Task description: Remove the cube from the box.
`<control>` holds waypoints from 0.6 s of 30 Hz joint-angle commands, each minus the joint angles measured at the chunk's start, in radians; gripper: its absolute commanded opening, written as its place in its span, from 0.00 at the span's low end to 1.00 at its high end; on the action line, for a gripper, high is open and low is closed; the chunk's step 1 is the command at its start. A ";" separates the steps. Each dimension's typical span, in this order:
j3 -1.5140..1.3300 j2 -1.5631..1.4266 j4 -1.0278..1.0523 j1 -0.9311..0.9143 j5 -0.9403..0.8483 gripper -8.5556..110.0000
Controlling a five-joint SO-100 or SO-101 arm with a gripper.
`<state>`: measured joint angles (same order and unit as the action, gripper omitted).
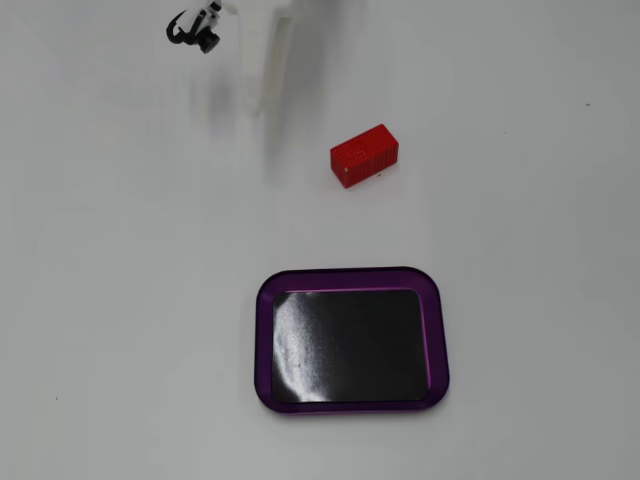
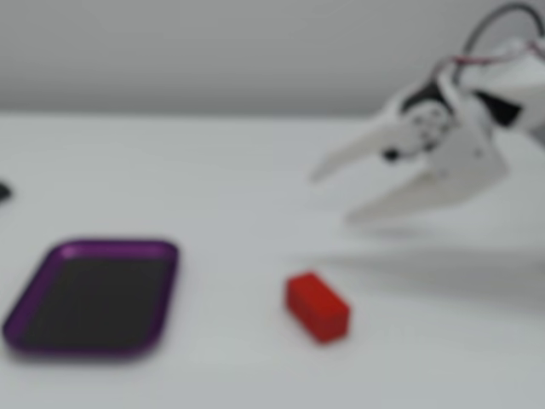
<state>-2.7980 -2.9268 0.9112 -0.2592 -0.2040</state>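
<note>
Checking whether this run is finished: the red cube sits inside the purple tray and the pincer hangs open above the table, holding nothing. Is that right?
Not quite. The red cube lies on the bare table, clear of the purple tray, which is empty, as both fixed views show. The rest holds: the pincer hangs open above the table, holding nothing.

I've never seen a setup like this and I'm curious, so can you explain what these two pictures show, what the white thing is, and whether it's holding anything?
These are two still cameras on one moment. One looks straight down at a white table; the other looks across it from the side and is blurry.

The white thing is a small robot arm. Its gripper has two fingers, spread apart and raised above the table in the side view. It holds nothing.

Two things lie on the table: a small red cube and a shallow purple-rimmed box with a shiny black bottom. The cube sits on the bare table, apart from the box, and the box has nothing in it.
</note>
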 commanded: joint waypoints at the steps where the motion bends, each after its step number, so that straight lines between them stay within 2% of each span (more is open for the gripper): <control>1: 0.000 -0.011 0.006 -0.006 0.008 0.19; 4: 0.000 -0.011 0.006 -0.006 0.008 0.18; 9: -0.003 -0.011 0.006 -0.003 0.011 0.07; 12: -0.003 -0.011 0.006 -0.003 0.025 0.07; 18: 0.002 -0.011 0.006 -0.002 0.175 0.07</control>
<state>-2.8041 -2.9268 0.9112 -0.2577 -0.0690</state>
